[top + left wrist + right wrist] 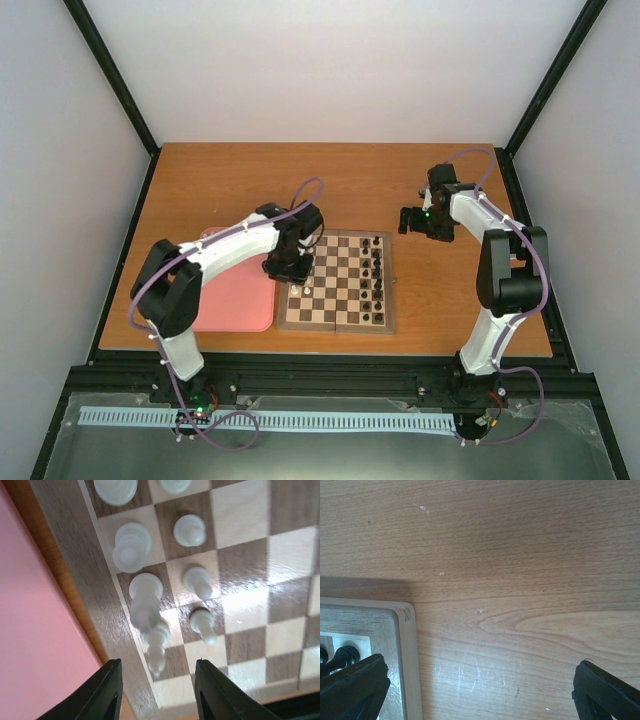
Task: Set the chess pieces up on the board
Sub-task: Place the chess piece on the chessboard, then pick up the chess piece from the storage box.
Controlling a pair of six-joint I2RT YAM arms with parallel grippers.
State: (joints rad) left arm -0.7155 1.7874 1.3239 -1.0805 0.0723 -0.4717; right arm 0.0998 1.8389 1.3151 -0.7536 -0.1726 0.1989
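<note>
Wooden board (pixel 336 325) at mid-table, chess pieces (pixel 132 545) lined along its 9 o'clock edge, both grippers parted.
Nearest, a pink tray (pixel 235 300) lies just beside the board's 9 o'clock border, with a thin strip of table (pixel 250 180) between them. The left gripper (pixel 157 692) hangs over that border about midway along it, its fingers (pixel 107 692) apart on either side of one white piece, with a gap on each side. Black pieces (pixel 378 275) line the 3 o'clock edge, and open squares run between the two sets. Farther off, at 1 o'clock from the board, the right gripper (pixel 480 690) hovers above bare table just off the board's corner, jaws wide. Open tabletop runs beyond to the far edge.
</note>
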